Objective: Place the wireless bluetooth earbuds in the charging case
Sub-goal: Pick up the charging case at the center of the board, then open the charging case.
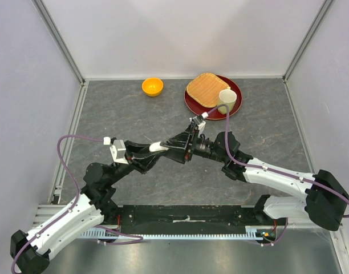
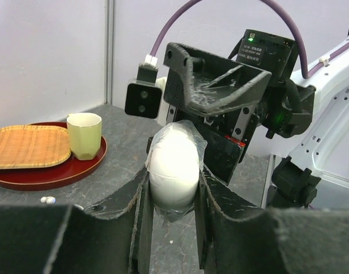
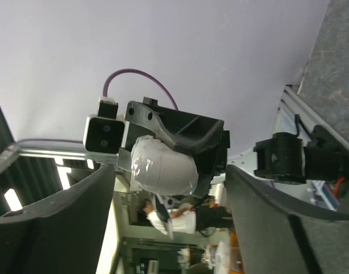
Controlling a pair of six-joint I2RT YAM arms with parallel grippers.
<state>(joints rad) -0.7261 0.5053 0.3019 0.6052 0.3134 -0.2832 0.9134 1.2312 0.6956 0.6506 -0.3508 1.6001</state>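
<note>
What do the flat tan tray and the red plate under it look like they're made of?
Tan tray: probably woven bamboo or rattan, matte, with a fine weave. Red plate: smooth and glossy with a raised rim, likely lacquered wood or plastic; can't tell which.

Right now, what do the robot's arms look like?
The left arm and right arm are white tubes with chunky black joints. A purple cable loops along each. The left gripper and right gripper are black, with two fingers.
</note>
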